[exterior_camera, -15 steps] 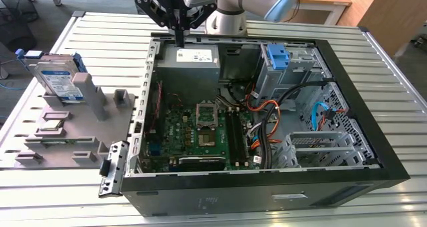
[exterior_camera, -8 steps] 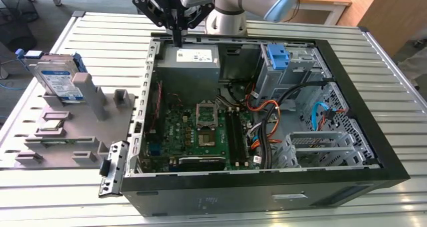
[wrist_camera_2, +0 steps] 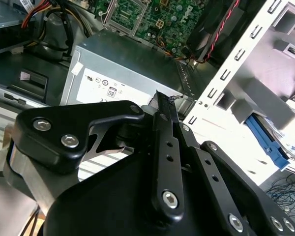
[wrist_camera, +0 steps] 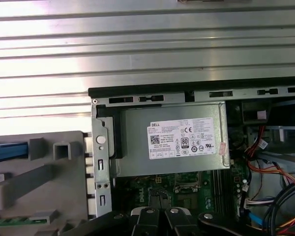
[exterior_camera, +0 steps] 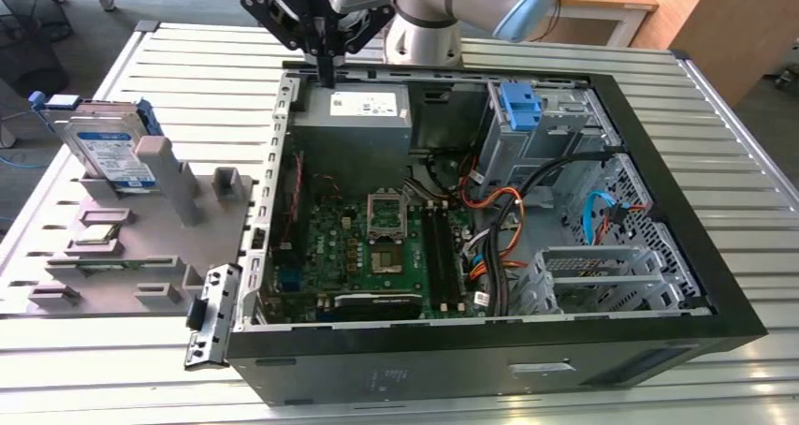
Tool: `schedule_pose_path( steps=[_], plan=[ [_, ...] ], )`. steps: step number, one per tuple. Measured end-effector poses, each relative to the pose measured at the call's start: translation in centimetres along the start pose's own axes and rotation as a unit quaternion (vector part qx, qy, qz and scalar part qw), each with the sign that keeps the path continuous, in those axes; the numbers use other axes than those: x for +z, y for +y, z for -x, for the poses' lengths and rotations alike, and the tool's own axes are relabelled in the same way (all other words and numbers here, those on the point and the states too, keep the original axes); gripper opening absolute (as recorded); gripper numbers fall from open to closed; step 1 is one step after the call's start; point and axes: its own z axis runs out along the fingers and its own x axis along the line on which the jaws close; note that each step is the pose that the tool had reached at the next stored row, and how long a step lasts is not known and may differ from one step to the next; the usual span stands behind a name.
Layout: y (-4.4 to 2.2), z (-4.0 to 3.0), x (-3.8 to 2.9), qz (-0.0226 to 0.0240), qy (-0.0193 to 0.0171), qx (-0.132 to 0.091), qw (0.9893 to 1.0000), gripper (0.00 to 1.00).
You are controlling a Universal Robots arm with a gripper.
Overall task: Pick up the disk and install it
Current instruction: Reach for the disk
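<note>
The disk (exterior_camera: 110, 149), a silver drive with a white-and-blue label in a blue bracket, stands upright in a grey fixture (exterior_camera: 125, 247) at the exterior view's left, outside the computer case. Its blue bracket edge (wrist_camera_2: 268, 142) shows in the second wrist view, and a blue strip of the bracket (wrist_camera: 7, 151) in the first wrist view. My gripper (exterior_camera: 327, 77) hangs over the case's far rim, just above the grey power supply box (exterior_camera: 354, 107), well to the right of the disk. Its fingers (wrist_camera_2: 162, 118) are pressed together, shut on nothing.
The open black computer case (exterior_camera: 699, 285) lies on a slatted metal table (exterior_camera: 163, 69). Inside are a green motherboard (exterior_camera: 374, 247), orange and black cables (exterior_camera: 500, 210), a blue drive bracket (exterior_camera: 518, 107) and a metal drive cage (exterior_camera: 600, 275). The power supply (wrist_camera: 172, 140) bears a white sticker.
</note>
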Motion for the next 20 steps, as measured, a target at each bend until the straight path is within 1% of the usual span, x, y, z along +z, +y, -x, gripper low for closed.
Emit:
schedule_pose_path(
  steps=[14,20],
  plan=[
    [-0.08,-1.00,-0.03,0.0000,0.0000,0.000,1.0000,0.11],
    [-0.09,-1.14,-0.03,0.0000,0.0000,0.000,1.0000,0.11]
  ],
)
